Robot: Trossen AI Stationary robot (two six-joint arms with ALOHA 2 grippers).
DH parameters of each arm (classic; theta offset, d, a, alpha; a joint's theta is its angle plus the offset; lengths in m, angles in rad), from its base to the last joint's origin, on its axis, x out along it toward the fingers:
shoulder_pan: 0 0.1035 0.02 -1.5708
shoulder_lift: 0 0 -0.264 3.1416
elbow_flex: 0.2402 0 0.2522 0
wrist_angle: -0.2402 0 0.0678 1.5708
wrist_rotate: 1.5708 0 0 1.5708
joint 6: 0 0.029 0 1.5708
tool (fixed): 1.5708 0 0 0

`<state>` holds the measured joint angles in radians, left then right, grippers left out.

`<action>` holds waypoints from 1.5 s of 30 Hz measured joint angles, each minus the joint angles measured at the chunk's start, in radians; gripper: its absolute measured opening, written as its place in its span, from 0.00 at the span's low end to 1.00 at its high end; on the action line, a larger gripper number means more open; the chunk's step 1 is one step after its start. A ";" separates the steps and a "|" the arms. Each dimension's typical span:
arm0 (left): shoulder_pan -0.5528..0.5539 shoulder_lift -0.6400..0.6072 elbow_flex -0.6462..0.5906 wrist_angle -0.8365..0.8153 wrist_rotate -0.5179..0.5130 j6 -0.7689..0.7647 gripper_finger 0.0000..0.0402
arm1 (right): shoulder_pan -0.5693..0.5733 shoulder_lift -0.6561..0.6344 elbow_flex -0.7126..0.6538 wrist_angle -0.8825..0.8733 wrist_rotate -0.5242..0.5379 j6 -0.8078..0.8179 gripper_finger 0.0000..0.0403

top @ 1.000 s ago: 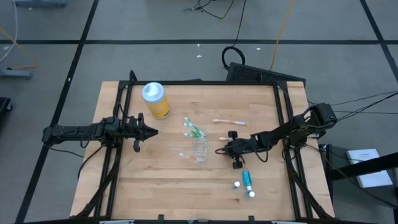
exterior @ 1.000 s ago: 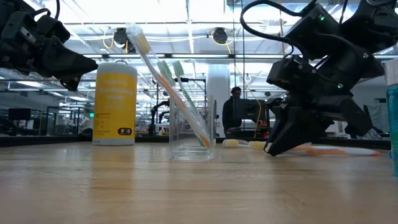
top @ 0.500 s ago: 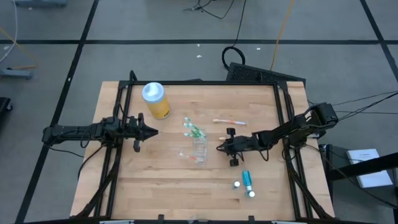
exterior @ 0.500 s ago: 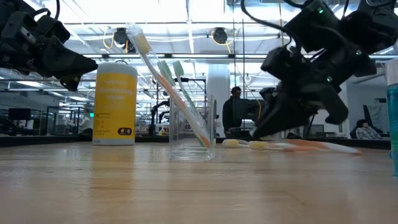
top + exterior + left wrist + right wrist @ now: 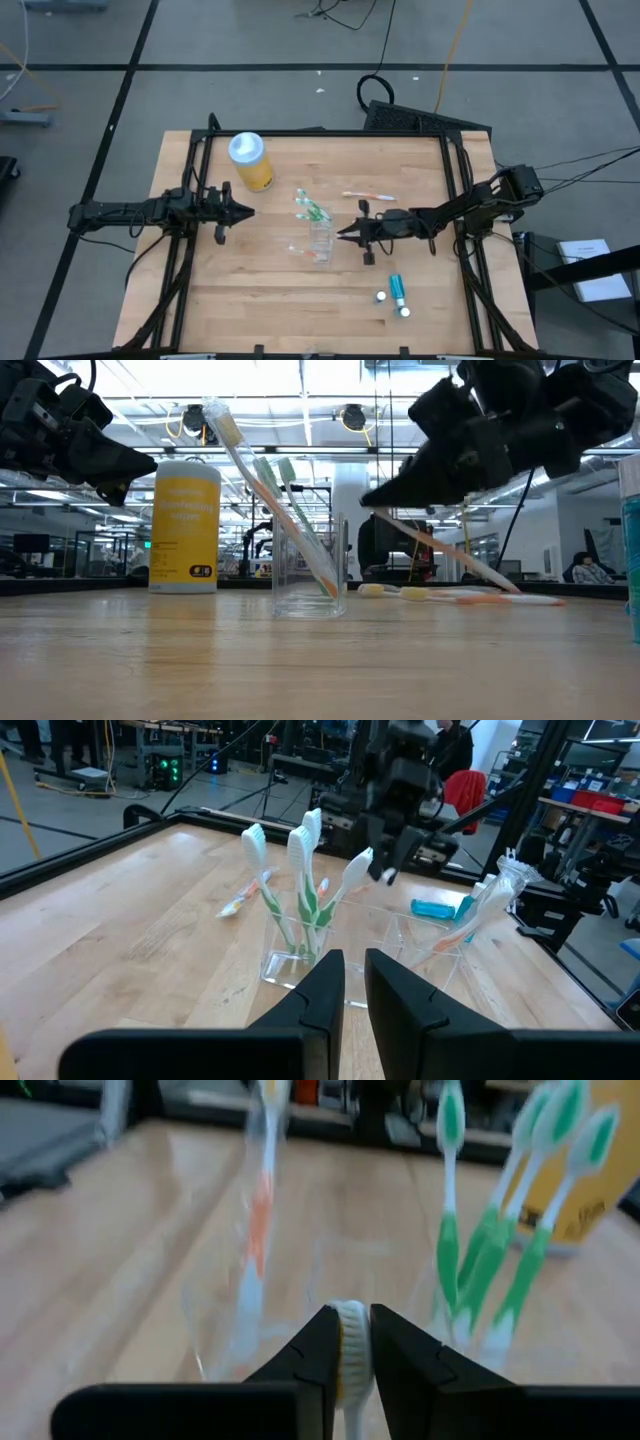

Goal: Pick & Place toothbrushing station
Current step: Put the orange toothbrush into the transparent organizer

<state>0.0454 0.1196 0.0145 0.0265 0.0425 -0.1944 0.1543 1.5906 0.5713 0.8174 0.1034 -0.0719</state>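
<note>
A clear cup (image 5: 321,240) stands mid-table with green toothbrushes (image 5: 285,510) and an orange one leaning in it. Just to its right, my right gripper (image 5: 341,234) points about level at the cup, shut on a white-and-orange toothbrush (image 5: 450,555). Another orange toothbrush (image 5: 368,196) lies flat on the table farther back. Teal white-capped tubes (image 5: 397,291) lie near the front right. My left gripper (image 5: 247,210) hovers shut at the table's left, pointing level toward the cup. My right gripper pinches the toothbrush at its head end (image 5: 350,1342) between its two fingers, coming about level from the table's right. The head pokes out past the fingertips (image 5: 359,868). The handle slants down and back under the gripper. Whether its low end (image 5: 510,589) touches the table, I cannot tell.
A yellow bottle with a pale blue lid (image 5: 250,160) stands at the far left of the table. A black frame rail (image 5: 320,133) runs around the tabletop. Bare wood lies along the near edge (image 5: 280,310).
My right gripper has risen and tipped up from pointing down to about level, moving a little left toward the cup. The toothbrush, flat on the table before, now slants with its head end raised in the gripper.
</note>
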 joint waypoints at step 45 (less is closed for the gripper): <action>0.000 0.000 0.000 0.000 0.000 0.000 0.12 | -0.036 0.239 0.399 0.490 -0.187 0.028 0.10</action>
<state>0.0452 0.1196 0.0147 0.0267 0.0429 -0.1940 0.1184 1.8298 0.9708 1.3078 -0.0837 -0.0440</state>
